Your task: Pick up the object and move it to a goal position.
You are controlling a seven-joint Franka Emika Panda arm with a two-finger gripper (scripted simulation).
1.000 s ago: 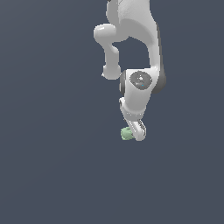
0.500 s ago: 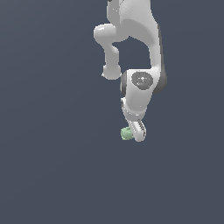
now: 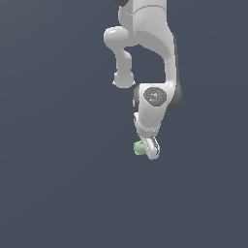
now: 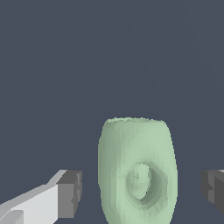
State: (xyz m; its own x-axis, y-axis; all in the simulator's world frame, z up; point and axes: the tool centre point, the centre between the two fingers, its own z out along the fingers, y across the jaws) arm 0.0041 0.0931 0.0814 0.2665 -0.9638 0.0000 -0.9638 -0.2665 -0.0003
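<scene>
Clearly the small, matte, pale mint-green lumpy object sat directly between the white robot gripper's dark pads, jaws spread apart with gaps either side, touching neither; closing inward should capture it on the grey floor.

Backdrop is one flat slate blue-grey field in both views, no seams, edges or horizon showing, so floor and wall can't be told apart. Surface is matte and untextured. Light is even and diffuse, with only a slight tonal drift across the wrist view's ground and no distinct cast shadows visible.
</scene>
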